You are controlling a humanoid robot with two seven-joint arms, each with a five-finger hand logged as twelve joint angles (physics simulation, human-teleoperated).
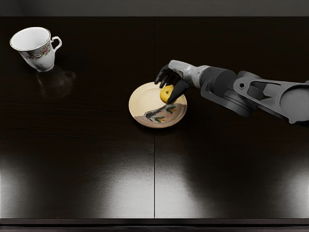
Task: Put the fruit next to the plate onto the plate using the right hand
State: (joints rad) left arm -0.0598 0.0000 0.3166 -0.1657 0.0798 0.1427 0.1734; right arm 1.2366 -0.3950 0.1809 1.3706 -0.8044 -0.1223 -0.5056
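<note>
A cream plate (145, 103) with a painted leaf pattern lies at the middle of the dark table. My right hand (171, 83) reaches in from the right edge and hangs over the plate's upper right rim. Its dark fingers (163, 75) are curled around a small yellow fruit (166, 93), which sits just above the plate's inner surface. Whether the fruit touches the plate I cannot tell. The left arm does not show.
A white teacup (35, 47) with a floral band and a handle stands tilted at the far left back of the table (87, 159). The right forearm (251, 94) stretches over the table's right side.
</note>
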